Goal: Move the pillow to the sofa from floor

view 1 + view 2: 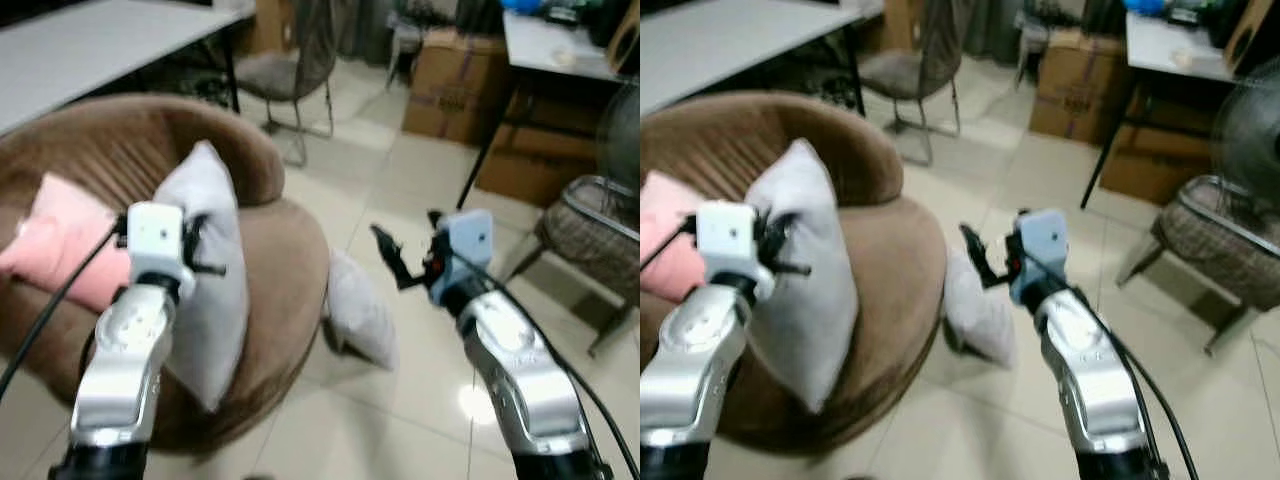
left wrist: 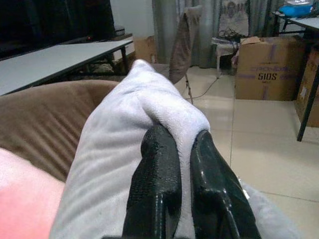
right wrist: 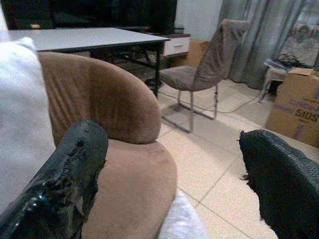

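My left gripper point(image 1: 203, 247) is shut on the top edge of a light grey pillow point(image 1: 215, 290), which hangs upright over the seat of the round brown sofa point(image 1: 290, 250). In the left wrist view the two black fingers point(image 2: 157, 164) pinch a fold of the grey pillow point(image 2: 119, 164). A second grey pillow point(image 1: 358, 312) lies on the tiled floor, leaning against the sofa's right side. My right gripper point(image 1: 408, 248) is open in the air above that floor pillow, its fingers point(image 3: 75, 164) spread wide with nothing between them.
A pink pillow point(image 1: 62, 240) rests on the sofa's left part. Behind the sofa are a white table point(image 1: 90, 45) and a grey chair point(image 1: 295, 70). Cardboard boxes point(image 1: 452, 85) and a dark-legged table point(image 1: 555, 45) stand far right. A wicker stand point(image 1: 600, 235) is at the right.
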Controlling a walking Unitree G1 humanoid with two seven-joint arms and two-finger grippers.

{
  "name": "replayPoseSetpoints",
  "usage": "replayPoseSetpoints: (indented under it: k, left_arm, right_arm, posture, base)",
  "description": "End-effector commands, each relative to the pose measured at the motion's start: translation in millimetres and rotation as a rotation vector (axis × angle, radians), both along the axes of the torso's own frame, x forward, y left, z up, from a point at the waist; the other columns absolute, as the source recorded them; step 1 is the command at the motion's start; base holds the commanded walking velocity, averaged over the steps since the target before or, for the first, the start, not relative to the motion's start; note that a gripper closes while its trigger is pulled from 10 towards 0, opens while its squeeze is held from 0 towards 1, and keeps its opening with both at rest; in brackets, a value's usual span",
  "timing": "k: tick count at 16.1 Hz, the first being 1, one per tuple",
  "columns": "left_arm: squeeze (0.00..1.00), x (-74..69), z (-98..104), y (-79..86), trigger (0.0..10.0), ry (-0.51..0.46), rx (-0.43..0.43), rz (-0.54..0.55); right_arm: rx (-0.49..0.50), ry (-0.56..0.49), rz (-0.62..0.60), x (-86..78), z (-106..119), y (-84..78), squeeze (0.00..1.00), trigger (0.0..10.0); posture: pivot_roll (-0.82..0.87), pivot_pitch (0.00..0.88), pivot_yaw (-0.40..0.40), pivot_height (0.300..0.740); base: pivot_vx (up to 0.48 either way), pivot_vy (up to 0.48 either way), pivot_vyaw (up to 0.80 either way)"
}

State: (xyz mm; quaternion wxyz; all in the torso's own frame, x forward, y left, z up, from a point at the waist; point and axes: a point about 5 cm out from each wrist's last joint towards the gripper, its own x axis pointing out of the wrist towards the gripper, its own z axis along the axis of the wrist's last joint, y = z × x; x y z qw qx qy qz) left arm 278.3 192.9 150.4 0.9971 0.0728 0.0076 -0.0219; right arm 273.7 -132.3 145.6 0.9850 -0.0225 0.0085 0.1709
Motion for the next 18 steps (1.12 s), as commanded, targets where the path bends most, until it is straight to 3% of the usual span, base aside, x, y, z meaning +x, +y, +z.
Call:
replayPoseSetpoints:
  k: [1,8,15,18]
  left_arm:
    - [0.0,2.8,13.8,-12.7,10.0,-0.067,0.0,-0.053]
    - [0.0,2.7,8.3,-19.2,10.0,-0.038,0.02,-0.119]
    - [0.0,-3.9,1.1,-17.5,10.0,-0.026,0.061,-0.107]
    - [0.0,-3.5,1.1,-18.7,10.0,-0.028,0.062,-0.092]
  right_arm:
    - [-0.003,-0.016,-0.021,1.4,2.9,-8.5,0.0,10.0]
    - [-0.01,-0.011,-0.029,1.6,1.6,-11.5,0.0,10.0]
    - [-0.055,0.014,-0.019,0.2,-5.3,-11.9,0.0,10.0]
    - [-0.061,0.015,-0.001,0.4,-5.4,-8.7,0.0,10.0]
  posture:
    - [0.06,0.0,0.011,0.74]
    - [0.06,0.0,0.014,0.74]
    - [0.06,0.0,0.009,0.74]
    - [0.06,0.0,0.007,0.74]
  base:
    - [0.352,0.0,0.0]
    - [0.346,0.0,0.0]
    - [0.0,0.0,0.0]
    - [0.0,-0.119,0.75]
